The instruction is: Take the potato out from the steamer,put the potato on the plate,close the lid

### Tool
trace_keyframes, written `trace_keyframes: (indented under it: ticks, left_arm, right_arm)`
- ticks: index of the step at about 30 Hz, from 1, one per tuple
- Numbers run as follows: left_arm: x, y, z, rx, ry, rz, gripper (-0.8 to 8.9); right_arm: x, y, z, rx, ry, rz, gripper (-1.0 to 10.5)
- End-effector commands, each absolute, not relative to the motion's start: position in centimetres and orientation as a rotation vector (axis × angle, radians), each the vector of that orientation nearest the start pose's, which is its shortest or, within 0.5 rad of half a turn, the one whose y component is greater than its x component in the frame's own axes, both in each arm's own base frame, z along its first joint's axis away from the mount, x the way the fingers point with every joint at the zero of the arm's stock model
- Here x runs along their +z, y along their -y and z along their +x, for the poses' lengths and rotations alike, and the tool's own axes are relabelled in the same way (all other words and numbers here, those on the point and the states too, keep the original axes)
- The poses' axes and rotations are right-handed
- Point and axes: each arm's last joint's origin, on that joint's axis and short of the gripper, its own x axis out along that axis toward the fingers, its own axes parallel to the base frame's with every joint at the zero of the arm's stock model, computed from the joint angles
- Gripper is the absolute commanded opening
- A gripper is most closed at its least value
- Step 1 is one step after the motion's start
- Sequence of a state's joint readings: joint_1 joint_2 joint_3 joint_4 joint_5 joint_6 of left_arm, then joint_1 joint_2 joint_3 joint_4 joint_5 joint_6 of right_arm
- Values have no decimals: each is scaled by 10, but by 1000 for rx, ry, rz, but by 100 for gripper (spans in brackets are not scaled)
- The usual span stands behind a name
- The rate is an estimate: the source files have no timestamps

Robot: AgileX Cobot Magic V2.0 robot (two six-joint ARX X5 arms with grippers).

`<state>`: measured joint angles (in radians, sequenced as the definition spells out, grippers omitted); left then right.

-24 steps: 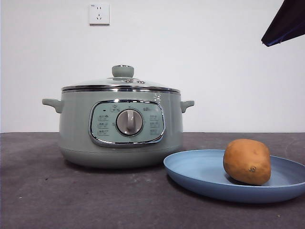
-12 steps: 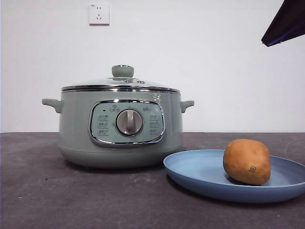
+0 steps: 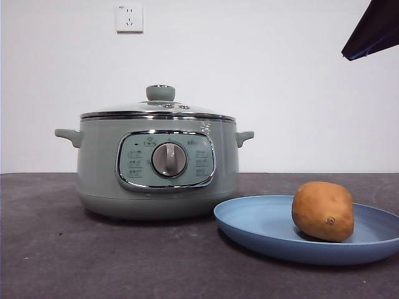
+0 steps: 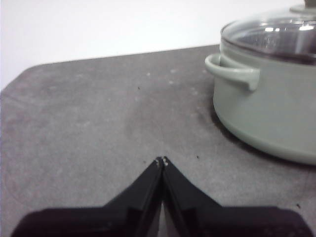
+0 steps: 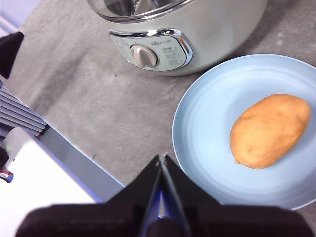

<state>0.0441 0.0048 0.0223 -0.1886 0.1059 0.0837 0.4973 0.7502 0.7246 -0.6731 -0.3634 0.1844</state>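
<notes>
The tan potato [image 3: 323,210] lies on the light-blue plate [image 3: 262,227], right of the sage-green steamer [image 3: 156,165]. The glass lid [image 3: 159,107] with its green knob sits closed on the steamer. From the right wrist view, the potato [image 5: 270,130] rests on the plate [image 5: 207,133] beside the steamer [image 5: 187,34]. My right gripper [image 5: 162,159] hovers high above the plate's edge, shut and empty. My left gripper [image 4: 161,161] is shut and empty over bare table beside the steamer [image 4: 266,108], whose lid [image 4: 276,37] is on. A dark arm tip [image 3: 374,31] shows at the front view's top right corner.
A grey mat [image 3: 93,249] covers the table. A wall socket [image 3: 129,17] is on the white wall behind. The right wrist view shows white and grey equipment [image 5: 29,163] beyond the table's front edge.
</notes>
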Motion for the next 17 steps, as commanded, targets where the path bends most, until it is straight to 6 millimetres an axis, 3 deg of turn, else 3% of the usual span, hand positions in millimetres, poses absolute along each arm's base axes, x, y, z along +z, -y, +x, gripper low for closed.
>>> trace_keyframes:
  ticks: [1, 17]
  left_arm:
    - [147, -2, 96, -62, -175, 57, -4]
    - [147, -1, 96, -64, -172, 58, -4]
  right_arm:
    - [278, -79, 123, 754, -782, 122, 1]
    - [278, -79, 124, 754, -782, 122, 1]
